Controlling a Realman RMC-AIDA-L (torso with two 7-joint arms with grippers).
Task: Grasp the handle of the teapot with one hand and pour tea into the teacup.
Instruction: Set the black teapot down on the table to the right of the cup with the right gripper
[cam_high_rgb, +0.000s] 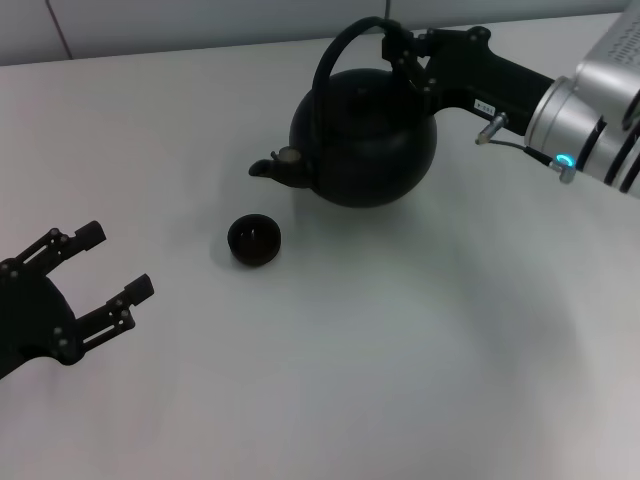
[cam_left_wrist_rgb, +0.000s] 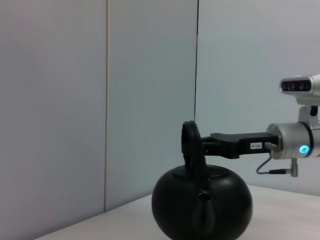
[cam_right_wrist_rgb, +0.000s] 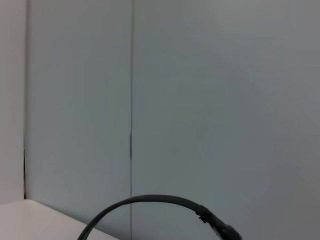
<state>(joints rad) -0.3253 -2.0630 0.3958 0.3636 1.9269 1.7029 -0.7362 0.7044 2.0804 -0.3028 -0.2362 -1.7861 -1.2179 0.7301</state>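
Right gripper (cam_high_rgb: 400, 45): fingers clamped on the handle (cam_high_rgb: 340, 45) at its top right end, upper middle of the head view.
Right arm: reaches in level from the upper right edge — black wrist, then a silver link with a lit blue ring.
Teapot (cam_high_rgb: 365, 135): upper centre of the white table (cam_high_rgb: 400, 350), upright, spout pointing left.
Teacup (cam_high_rgb: 254, 240): just below and left of the spout, near but apart from the pot.
Left gripper (cam_high_rgb: 95, 270): lower left corner, fingers spread wide, holding nothing — well apart from cup and pot.
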